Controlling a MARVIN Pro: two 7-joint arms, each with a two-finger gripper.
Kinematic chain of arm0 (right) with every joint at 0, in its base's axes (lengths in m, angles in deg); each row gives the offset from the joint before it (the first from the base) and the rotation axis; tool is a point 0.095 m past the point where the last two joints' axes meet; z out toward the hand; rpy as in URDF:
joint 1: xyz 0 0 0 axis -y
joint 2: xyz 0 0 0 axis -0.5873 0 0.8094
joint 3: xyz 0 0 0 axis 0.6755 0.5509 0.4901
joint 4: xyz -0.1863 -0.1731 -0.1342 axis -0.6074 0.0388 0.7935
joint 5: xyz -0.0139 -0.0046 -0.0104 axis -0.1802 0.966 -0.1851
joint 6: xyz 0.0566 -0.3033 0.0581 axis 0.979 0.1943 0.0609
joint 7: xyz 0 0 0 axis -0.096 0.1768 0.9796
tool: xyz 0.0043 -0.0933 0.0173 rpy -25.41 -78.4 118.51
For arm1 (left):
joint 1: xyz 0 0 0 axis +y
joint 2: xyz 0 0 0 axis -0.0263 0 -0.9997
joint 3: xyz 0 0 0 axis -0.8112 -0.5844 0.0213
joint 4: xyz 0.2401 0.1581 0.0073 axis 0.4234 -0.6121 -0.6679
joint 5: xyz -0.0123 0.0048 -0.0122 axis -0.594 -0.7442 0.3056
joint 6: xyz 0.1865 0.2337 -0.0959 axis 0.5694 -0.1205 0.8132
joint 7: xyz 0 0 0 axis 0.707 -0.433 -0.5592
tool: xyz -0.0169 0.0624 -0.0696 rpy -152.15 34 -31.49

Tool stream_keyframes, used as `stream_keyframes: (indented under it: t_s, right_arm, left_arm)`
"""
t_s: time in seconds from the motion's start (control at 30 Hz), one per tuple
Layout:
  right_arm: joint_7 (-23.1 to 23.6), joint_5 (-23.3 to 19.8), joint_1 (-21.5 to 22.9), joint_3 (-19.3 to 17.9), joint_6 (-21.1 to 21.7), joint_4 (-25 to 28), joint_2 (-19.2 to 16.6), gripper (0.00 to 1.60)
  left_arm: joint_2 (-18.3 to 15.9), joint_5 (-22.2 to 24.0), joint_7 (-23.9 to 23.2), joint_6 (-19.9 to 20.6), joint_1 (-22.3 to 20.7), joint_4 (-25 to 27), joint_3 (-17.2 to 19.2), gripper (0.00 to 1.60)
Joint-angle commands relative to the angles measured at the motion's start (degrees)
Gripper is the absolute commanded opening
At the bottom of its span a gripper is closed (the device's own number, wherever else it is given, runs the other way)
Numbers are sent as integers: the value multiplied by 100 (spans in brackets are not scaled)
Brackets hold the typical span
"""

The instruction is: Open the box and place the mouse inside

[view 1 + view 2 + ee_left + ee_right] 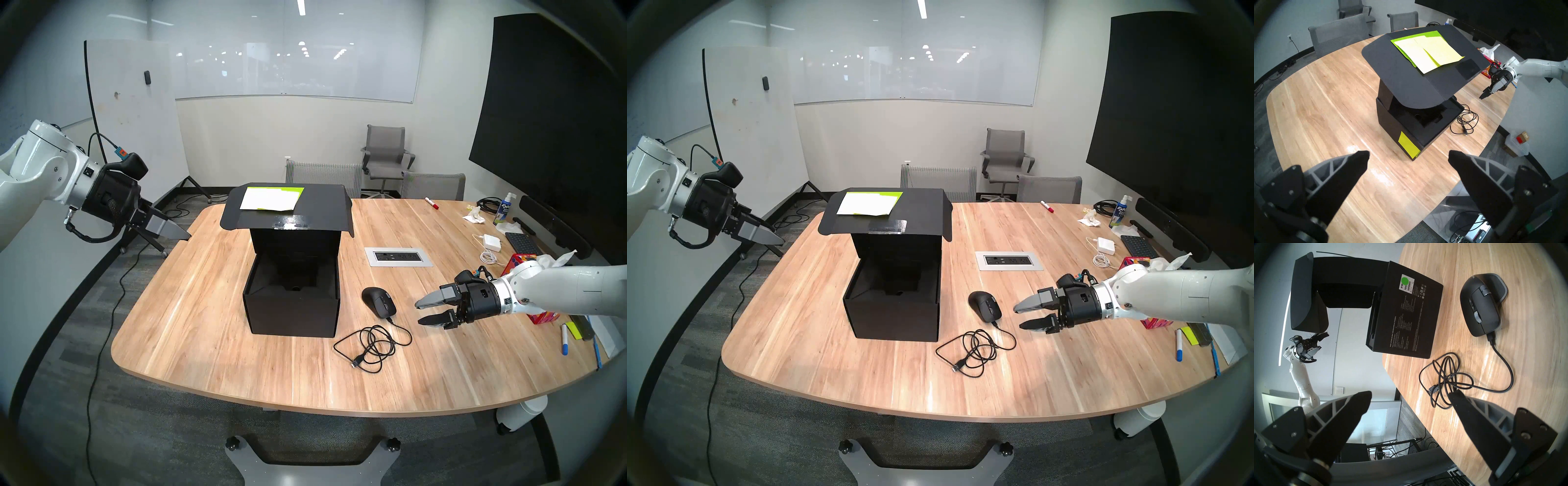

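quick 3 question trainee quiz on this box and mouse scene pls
1. True or false: the box lid is already open.
2. Where is the mouse? A) in the box B) on the table, between the box and the right gripper C) in the left gripper
3. Fill in: both grippers are ____ and hold nothing.

Key: 1 true; 2 B; 3 open

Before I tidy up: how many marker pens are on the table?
3 that I can see: a red-capped marker at the far side, and two blue markers at the right edge. Clutter there may hide more.
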Motion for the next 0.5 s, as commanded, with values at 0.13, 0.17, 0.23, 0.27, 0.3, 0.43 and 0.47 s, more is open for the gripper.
stream_keyframes:
  t_s: [0.13, 0.17, 0.23, 0.27, 0.3, 0.43, 0.47]
  right_arm:
    - [16, -15, 70, -52, -6, -13, 6, 160]
    - [16, -15, 70, -52, -6, -13, 6, 160]
    - [16, -15, 70, -53, -6, -13, 6, 160]
    - [16, -15, 70, -53, -6, -13, 6, 160]
    - [16, -15, 70, -54, -6, -14, 6, 160]
    - [17, -15, 71, -55, -6, -14, 6, 160]
    - [17, -15, 71, -55, -5, -14, 6, 160]
  left_arm:
    - [15, 36, -520, -11, 53, 431, -6, 160]
    - [15, 23, -620, -11, 63, 475, -16, 160]
    - [15, 27, -598, -11, 82, 582, -36, 160]
    - [15, 25, -618, -11, 89, 626, -43, 160]
    - [15, 27, -586, -11, 97, 689, -50, 160]
    - [15, 31, -618, -11, 110, 931, -66, 160]
    - [15, 35, -618, -11, 111, 992, -66, 160]
